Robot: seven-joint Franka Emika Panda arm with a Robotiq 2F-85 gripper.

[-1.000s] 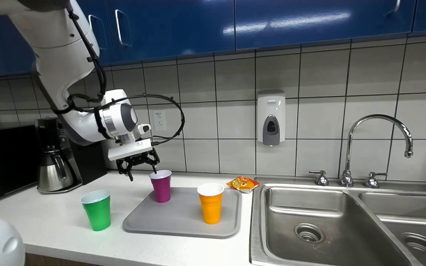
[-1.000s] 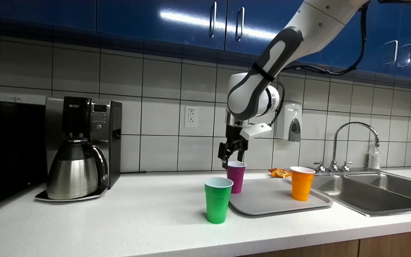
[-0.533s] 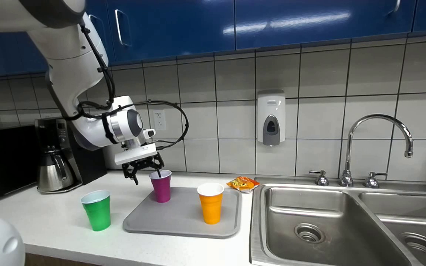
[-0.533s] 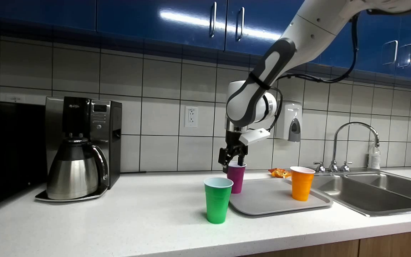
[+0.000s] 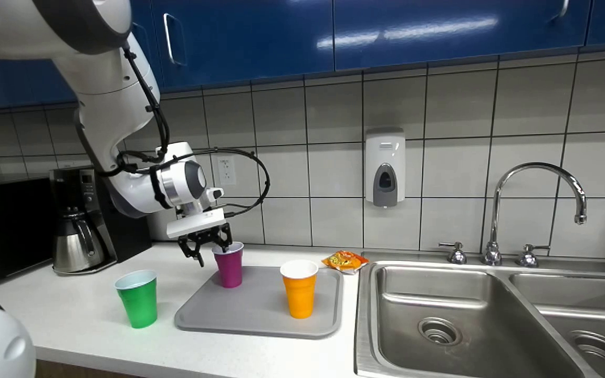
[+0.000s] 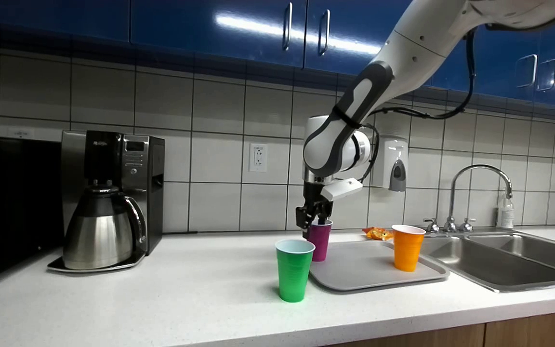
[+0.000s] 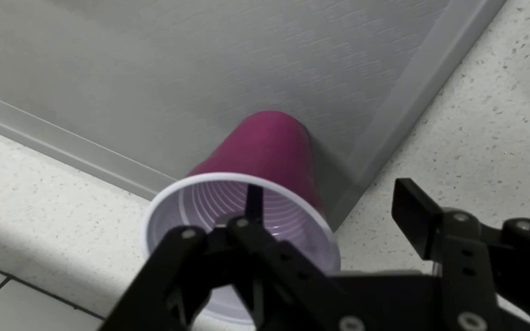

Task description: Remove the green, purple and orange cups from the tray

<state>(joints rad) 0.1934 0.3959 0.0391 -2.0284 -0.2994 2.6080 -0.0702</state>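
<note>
The purple cup stands upright at a back corner of the grey tray. My gripper straddles that cup's rim in the wrist view: one finger reaches inside the mouth, while the opposite fingertip hangs outside past the tray edge. A gap shows between the outer finger and the cup wall, so the jaws are open, pointing down. Towards the sink, on the tray, stands the orange cup. The green cup is upright on the counter, off the tray, in both exterior views.
An orange snack packet lies behind the tray, close to the steel sink. At the other side are a coffee maker with its pot and a dark appliance. A tiled wall rises close behind the purple cup.
My gripper has come down and slightly towards the sink, sinking one finger into the purple cup. Its jaws have narrowed somewhat. All three cups and the tray have stayed put.
</note>
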